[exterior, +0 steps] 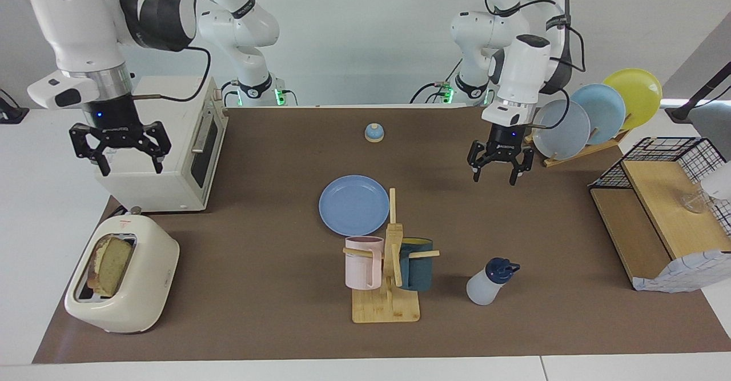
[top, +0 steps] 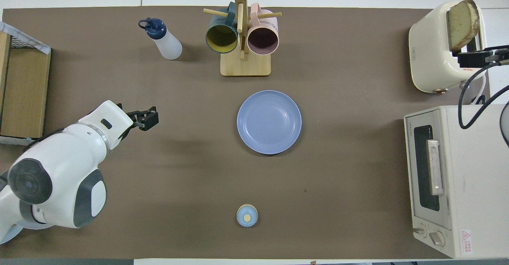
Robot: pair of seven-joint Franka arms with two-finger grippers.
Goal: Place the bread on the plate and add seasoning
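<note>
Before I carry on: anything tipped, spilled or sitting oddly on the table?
Nothing stands out. The bread stands in the toaster, the plate lies flat and bare mid-table, and the seasoning bottle stands capped beside the mug rack. Both the left gripper and right gripper hang open and hold nothing.

No wording can be made out with certainty. A red warning triangle is seen on top of the toaster [top: 447,46] beside the slots — its small print is unreadable. A red-and-white warning sticker is seen on the toaster oven [top: 457,185] near the knobs — also unreadable.
</note>
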